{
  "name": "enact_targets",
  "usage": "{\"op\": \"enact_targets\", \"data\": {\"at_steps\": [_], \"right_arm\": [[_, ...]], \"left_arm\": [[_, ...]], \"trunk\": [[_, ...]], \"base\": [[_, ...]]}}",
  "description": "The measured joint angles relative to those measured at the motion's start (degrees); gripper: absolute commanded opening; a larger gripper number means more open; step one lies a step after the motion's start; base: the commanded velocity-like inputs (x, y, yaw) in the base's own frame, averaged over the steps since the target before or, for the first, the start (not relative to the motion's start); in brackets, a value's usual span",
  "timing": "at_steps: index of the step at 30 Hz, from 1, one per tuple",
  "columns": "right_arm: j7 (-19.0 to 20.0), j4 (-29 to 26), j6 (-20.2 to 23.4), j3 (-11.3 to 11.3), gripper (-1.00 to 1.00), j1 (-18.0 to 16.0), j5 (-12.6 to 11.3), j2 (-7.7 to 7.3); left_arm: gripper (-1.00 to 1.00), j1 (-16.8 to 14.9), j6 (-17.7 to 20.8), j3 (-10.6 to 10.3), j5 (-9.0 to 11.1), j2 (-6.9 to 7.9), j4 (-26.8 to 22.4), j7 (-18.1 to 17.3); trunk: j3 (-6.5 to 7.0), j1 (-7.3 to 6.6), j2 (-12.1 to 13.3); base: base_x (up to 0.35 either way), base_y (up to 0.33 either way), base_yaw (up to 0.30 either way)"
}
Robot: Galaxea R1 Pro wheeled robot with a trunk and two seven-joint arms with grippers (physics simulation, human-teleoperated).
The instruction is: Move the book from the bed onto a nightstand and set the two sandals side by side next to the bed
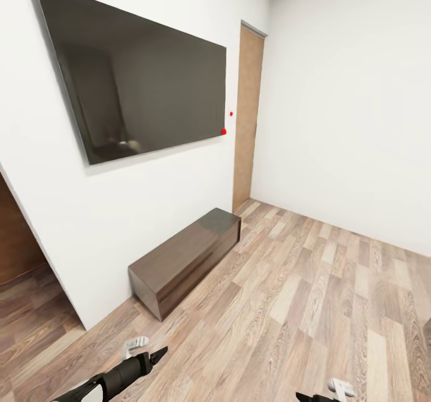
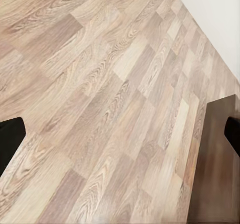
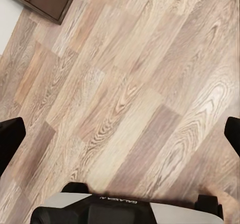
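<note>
- We found the robot in transit: the head view took in a white wall, a dark TV (image 1: 140,78), a low brown cabinet (image 1: 185,258), a door (image 1: 247,114) and the plank floor (image 1: 311,306).
- Book, nightstand and sandals lay outside these views, and of the bed only the brown frame showed at the right; we could fix no direction or axis, nor which arm was nearer.
- The left gripper (image 2: 120,134) and right gripper (image 3: 120,134) hung low over bare floor, fingers (image 3: 10,139) spread wide, holding nothing.
- Our judgement: the base had to turn to the bed first.
</note>
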Motion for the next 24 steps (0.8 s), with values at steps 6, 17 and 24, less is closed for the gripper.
{"op": "enact_targets", "data": {"at_steps": [6, 17, 24], "right_arm": [[0.01, -0.04, 0.0, 0.0, 1.0, 0.0, -0.01, 0.0], [0.02, -0.03, 0.0, 0.0, 1.0, 0.0, -0.01, 0.0], [0.02, -0.05, 0.0, 0.0, 1.0, -0.01, -0.01, 0.0]], "left_arm": [[1.0, 0.0, 0.0, 0.0, -0.01, 0.0, 0.0, -0.02], [1.0, 0.0, 0.0, 0.0, 0.0, 0.0, 0.0, -0.08], [1.0, 0.0, 0.0, 0.0, 0.0, 0.0, 0.0, -0.05]], "trunk": [[-0.12, -0.01, -0.02], [-0.34, 0.0, 0.0], [-0.47, 0.0, 0.0]], "base": [[0.047, 0.0, -0.276], [0.117, 0.0, -0.276], [0.002, 0.0, -0.276]]}}
